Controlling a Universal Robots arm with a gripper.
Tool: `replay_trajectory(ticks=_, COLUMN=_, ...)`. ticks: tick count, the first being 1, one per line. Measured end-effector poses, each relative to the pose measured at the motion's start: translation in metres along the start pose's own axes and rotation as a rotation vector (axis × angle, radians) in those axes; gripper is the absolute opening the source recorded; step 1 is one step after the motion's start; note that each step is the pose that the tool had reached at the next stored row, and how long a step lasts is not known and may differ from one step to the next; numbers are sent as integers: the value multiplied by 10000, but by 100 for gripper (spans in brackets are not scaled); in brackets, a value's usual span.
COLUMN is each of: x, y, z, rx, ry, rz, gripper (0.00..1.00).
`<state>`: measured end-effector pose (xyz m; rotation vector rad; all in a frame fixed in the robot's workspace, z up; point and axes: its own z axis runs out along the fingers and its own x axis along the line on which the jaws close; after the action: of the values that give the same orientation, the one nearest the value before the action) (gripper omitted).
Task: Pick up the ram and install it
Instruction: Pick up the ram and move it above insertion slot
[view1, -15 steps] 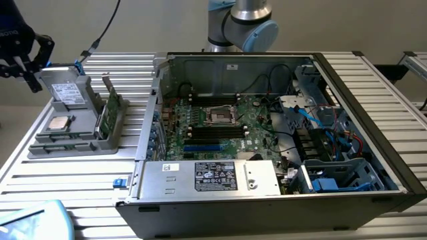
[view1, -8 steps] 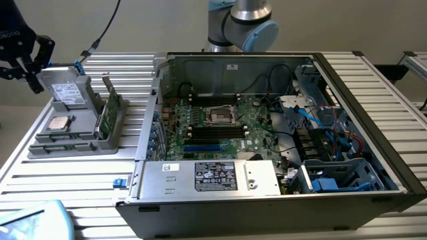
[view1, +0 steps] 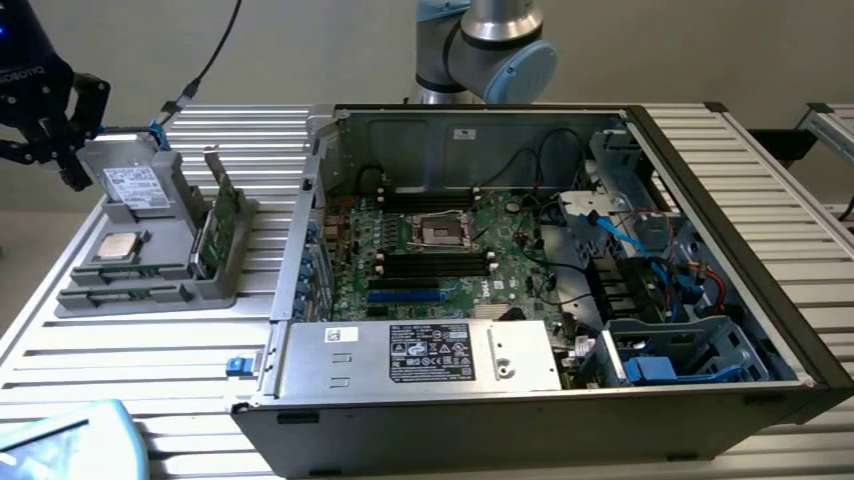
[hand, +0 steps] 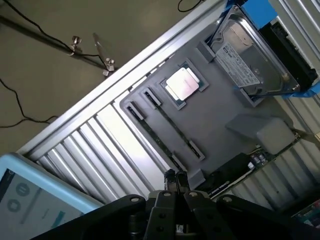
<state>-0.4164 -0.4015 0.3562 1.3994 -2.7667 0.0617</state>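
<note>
Jaws pressed together, empty, by the tray (hand: 215, 120); lowered like that, they could knock the thin ram (hand: 150, 134) instead of straddling it.

Silver arm (view1: 470, 22) with pale-blue joint caps and black pincer (hand: 175, 179).

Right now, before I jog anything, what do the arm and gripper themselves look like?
The arm has silver-grey tube segments and light blue caps on its rounded joints. The gripper is all black, with bolted linkage bars that taper to slim fingertips. In the exterior view, a thin black cable runs down toward it.
</note>
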Motion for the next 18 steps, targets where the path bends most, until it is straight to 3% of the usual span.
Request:
replay_trajectory(ticks=8, x=-1, y=3, z=37, rx=51, ry=-69, rz=-1469, gripper=11)
replay_trajectory(ticks=18, x=-2, y=3, z=45, rx=9, ry=-266, rz=-2970, gripper=11)
